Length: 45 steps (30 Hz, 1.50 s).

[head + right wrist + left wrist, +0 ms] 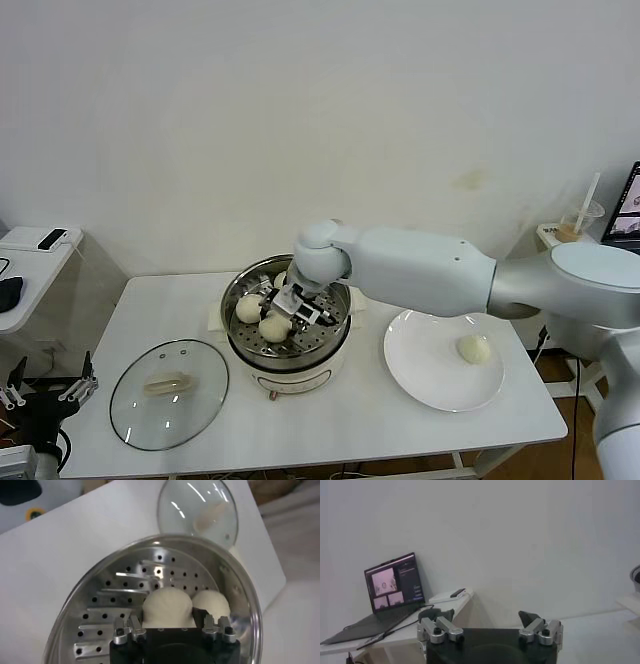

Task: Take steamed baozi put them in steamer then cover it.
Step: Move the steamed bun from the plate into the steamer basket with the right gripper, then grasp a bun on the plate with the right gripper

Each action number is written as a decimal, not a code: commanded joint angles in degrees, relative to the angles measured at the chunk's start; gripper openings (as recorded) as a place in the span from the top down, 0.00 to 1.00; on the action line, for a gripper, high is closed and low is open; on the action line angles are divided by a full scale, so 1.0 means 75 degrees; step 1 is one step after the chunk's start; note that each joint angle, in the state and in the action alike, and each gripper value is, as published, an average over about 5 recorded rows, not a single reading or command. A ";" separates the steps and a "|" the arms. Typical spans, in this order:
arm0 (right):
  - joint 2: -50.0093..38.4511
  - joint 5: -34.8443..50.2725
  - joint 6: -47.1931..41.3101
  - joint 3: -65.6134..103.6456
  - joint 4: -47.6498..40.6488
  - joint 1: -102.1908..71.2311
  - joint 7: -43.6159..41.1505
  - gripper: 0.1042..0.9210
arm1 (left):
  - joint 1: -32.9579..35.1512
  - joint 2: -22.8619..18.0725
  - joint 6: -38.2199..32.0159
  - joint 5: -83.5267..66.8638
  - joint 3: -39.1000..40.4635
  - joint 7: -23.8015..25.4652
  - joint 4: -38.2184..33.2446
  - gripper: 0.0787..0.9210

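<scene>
The steamer point(290, 355) stands about mid-way along the white surface point(350, 420), and everything else sits around it. The right arm reaches over it from the plate's side, with the right tool point(292, 305) down inside the basket. The right wrist view shows that tool point(170, 625) with its jaws clamped on a bun point(167, 607), which sits low over the perforated floor; whether it touches the floor cannot be told. A second bun point(212, 602) lies just beside the held one, touching it or nearly so, toward the basket's wall.

From the head view, three buns show in the basket: on its lid side, one point(249, 309) near the wall and another point(274, 327) just beside the tool, and a third partly hidden at the back. How these match the wrist view's pair is unclear.

The lid point(169, 393) lies flat on the surface just beside the steamer, on its left, handle up. On the other side of the steamer is a white plate point(420, 380) holding one more bun point(473, 349).

The left tool point(45, 385) is parked well apart from the steamer, off the surface's left end, jaws wide apart and holding nothing. A laptop point(385, 597) sits on a side table beyond it.
</scene>
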 commanded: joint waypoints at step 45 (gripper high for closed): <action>-0.4438 0.0530 -0.3501 0.1086 0.1303 0.0389 -0.0666 0.12 | -0.0131 0.0347 0.0006 -0.0058 0.0193 0.0070 0.0020 0.12</action>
